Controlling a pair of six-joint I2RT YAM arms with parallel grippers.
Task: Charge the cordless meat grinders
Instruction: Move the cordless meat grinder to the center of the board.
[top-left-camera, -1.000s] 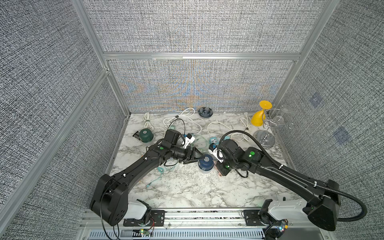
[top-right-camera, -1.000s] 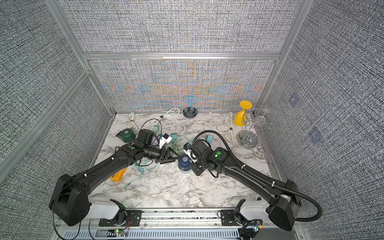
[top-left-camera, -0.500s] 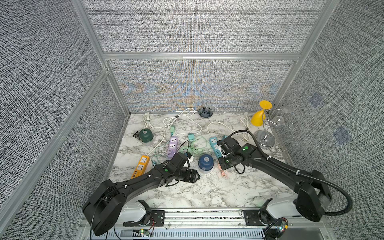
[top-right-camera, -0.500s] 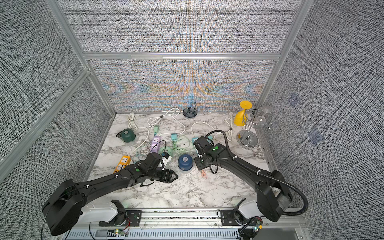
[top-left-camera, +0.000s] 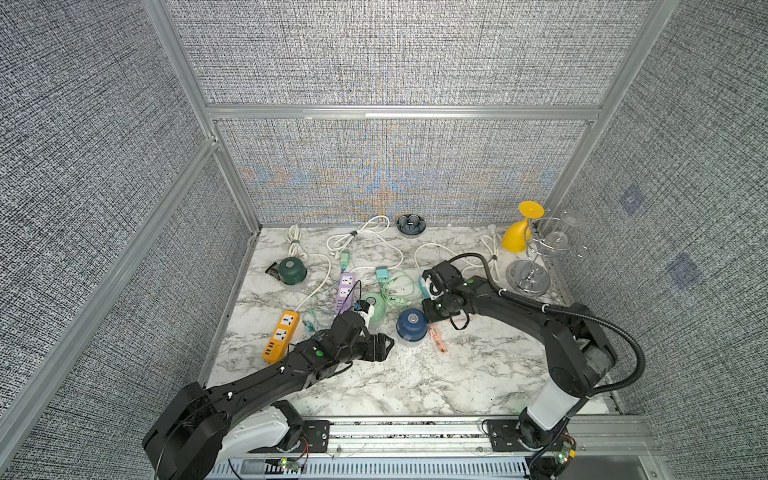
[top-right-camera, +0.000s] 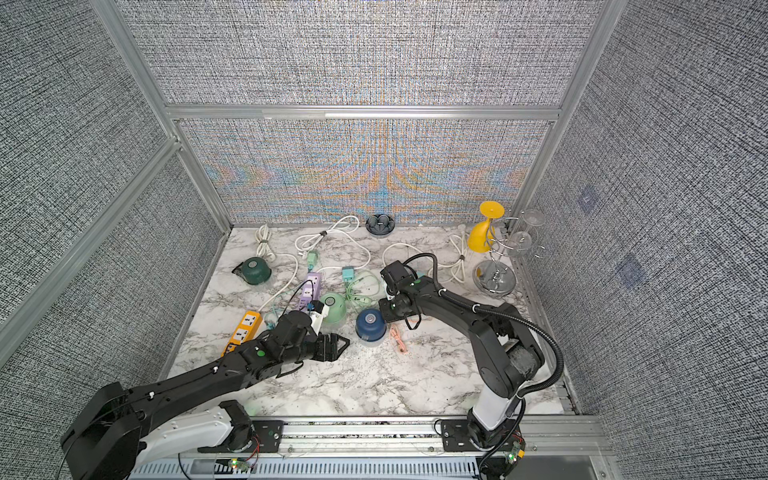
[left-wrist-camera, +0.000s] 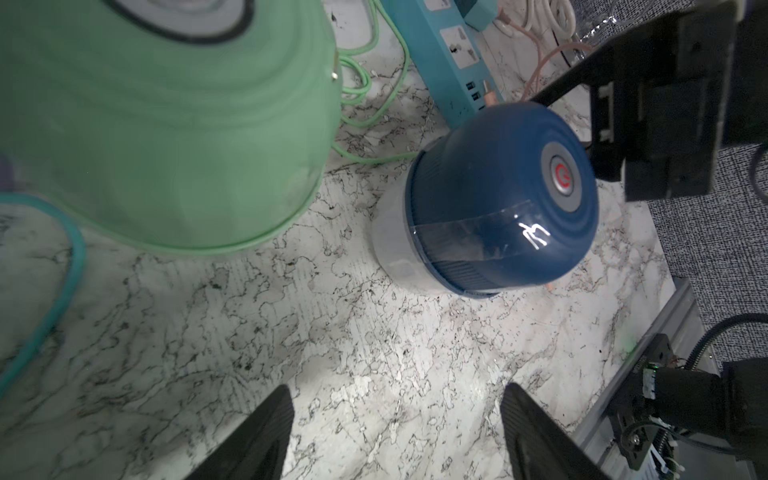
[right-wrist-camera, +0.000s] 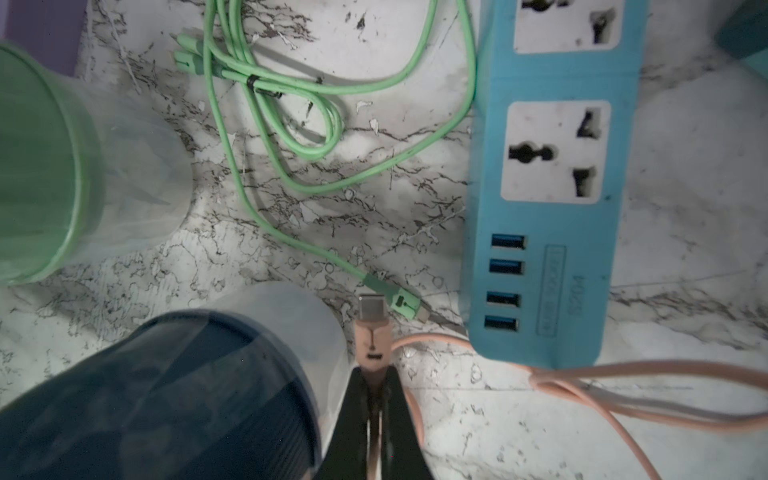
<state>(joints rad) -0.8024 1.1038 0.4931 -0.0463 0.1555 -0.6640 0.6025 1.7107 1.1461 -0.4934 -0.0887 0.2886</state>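
Far left, the dark green grinder (top-left-camera: 292, 270) stands apart near the edge of the counter (top-left-camera: 415, 386). The mint green grinder (top-left-camera: 371, 306) sits nearer the middle, just beside the purple power strip (top-left-camera: 345, 291). Neither looks like the one in play. The left gripper (top-left-camera: 385, 347) hovers low over bare marble with its jaws spread wide and nothing between them. It faces the navy grinder (top-left-camera: 411, 328), which stands upright on its clear base close ahead. On that grinder's other side the right gripper (right-wrist-camera: 376, 395) is pinched tight on the salmon plug (right-wrist-camera: 372, 332), whose metal tip is clear of the fingers and just beside the blue power strip (right-wrist-camera: 552, 249). The salmon cable (right-wrist-camera: 623, 374) trails off alongside that strip. My reading is that the plug is meant for the navy grinder's charging socket, which no view shows. Doing this well means the left gripper closes round the dome's lower body first, so the grinder cannot slide or turn. The right arm then brings the plug square to the socket and pushes straight and gently, leaving slack in the cable so it neither drags the strip nor tips the grinder.
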